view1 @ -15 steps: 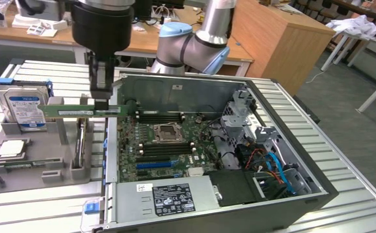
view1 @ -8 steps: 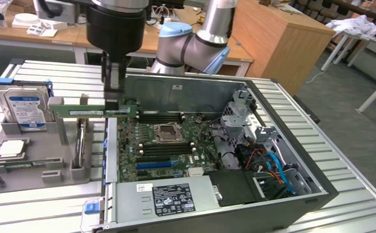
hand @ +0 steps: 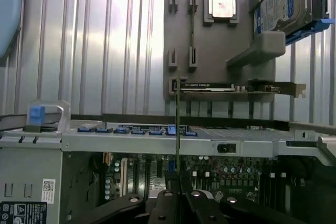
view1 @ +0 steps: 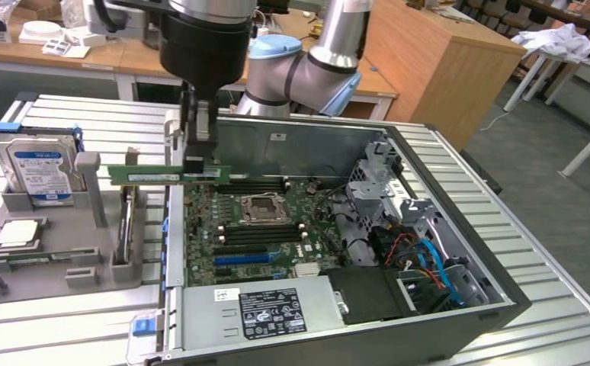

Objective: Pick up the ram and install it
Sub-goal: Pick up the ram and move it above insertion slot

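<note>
Currently the gripper (view1: 200, 163) is pinched tight on the ram (view1: 148, 174), which juts sideways from its fingers. Below the tool lies the motherboard (view1: 264, 229), the stick seemingly clear of its slots.

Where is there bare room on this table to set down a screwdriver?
Bare ribbed table lies between the grey tray and the near edge, and along the exterior view's right of the computer case. The tray is crowded with parts; above the case's tray-side edge the gripper holds the ram.
</note>
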Action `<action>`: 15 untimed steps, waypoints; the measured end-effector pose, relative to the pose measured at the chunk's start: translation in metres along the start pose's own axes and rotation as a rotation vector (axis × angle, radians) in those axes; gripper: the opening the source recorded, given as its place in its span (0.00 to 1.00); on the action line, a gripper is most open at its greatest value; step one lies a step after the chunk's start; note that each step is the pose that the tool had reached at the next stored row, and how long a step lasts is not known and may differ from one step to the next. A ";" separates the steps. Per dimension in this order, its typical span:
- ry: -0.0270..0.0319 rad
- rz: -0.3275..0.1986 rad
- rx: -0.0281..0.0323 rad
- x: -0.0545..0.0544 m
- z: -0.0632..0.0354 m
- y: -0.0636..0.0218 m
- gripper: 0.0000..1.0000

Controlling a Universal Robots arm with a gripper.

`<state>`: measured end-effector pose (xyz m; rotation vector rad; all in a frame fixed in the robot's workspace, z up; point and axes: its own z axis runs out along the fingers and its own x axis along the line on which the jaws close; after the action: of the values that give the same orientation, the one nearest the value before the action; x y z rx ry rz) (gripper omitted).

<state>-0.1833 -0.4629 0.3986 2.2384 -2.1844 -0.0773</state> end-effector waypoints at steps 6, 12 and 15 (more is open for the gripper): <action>0.0001 0.000 -0.0001 0.000 -0.0007 -0.0142 0.12; 0.0001 0.000 -0.0001 0.001 -0.0014 -0.0294 0.12; 0.0001 0.000 -0.0001 0.001 -0.0017 -0.0373 0.12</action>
<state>-0.1460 -0.4629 0.3986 2.2382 -2.1844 -0.0773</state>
